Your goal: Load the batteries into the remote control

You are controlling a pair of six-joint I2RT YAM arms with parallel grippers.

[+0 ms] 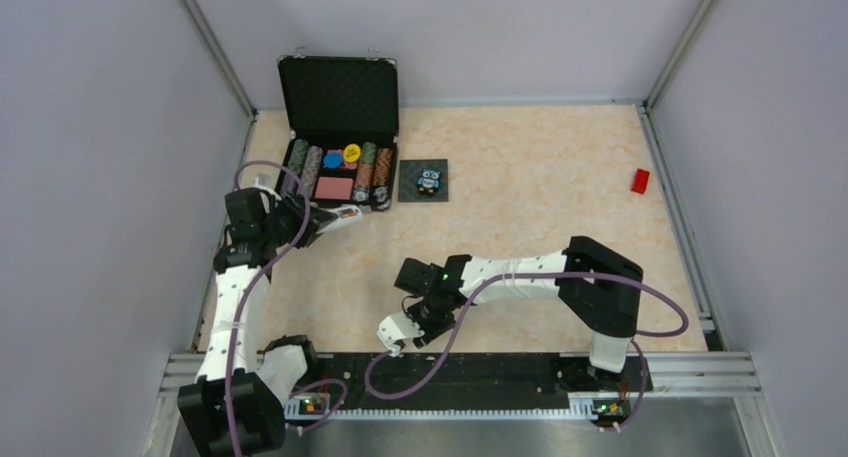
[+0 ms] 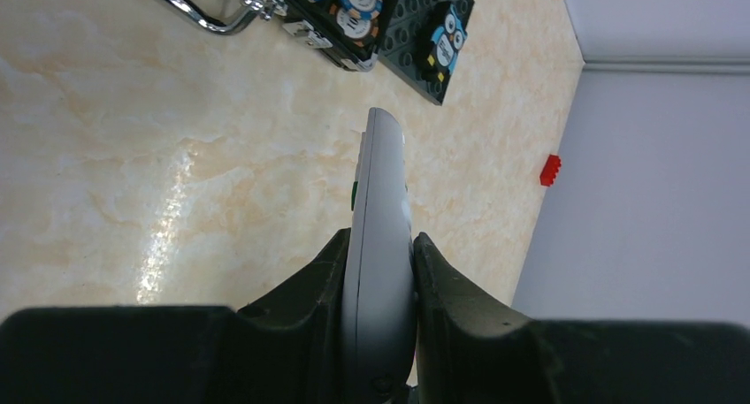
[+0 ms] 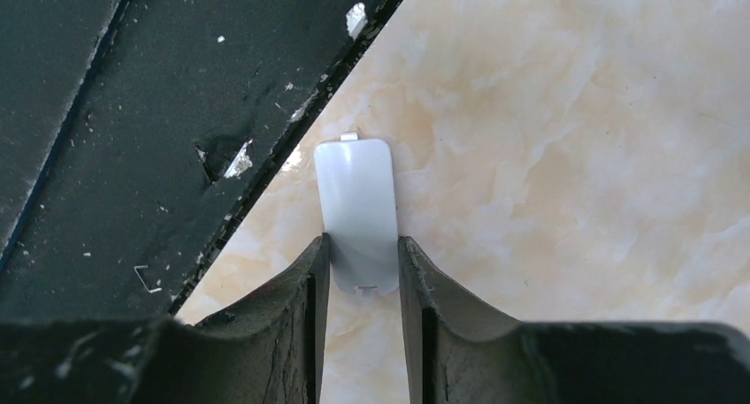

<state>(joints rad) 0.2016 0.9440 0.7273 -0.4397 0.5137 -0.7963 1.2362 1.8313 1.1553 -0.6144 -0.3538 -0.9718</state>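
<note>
Marbled table (image 1: 520, 177), walled on three sides. The open poker chip case (image 1: 338, 92) sits at the far left and is my landmark.

Left gripper (image 2: 378, 245) is just in front of the case and clamped on the remote control (image 2: 382, 174). It holds the remote edge-on, with the free end pointing toward the case's right corner.

Right gripper (image 3: 363, 254) is well away from the case, down by the black rail (image 3: 133, 112) at the near edge. Its fingers (image 3: 314, 280) are closed in on a small white battery cover (image 3: 355, 192) and look to touch both long sides. The cover's tabbed end points at the rail.

Batteries: can't find them in any view.

Step, as I judge it: handling the loose cover, with the compartment probably open. To do it well:
- squeeze flat on the long edges, since thin plastic can twist or pop out
- keep it off the rail lip
- keep the remote steady in the left grip, compartment face reachable

Other stuff: an owl tile (image 1: 424, 181) lies just right of the case. A red block (image 1: 640, 180) sits far right of the case, near the wall. Neither blocks anything. The rail is the only thing crowding the right gripper.
</note>
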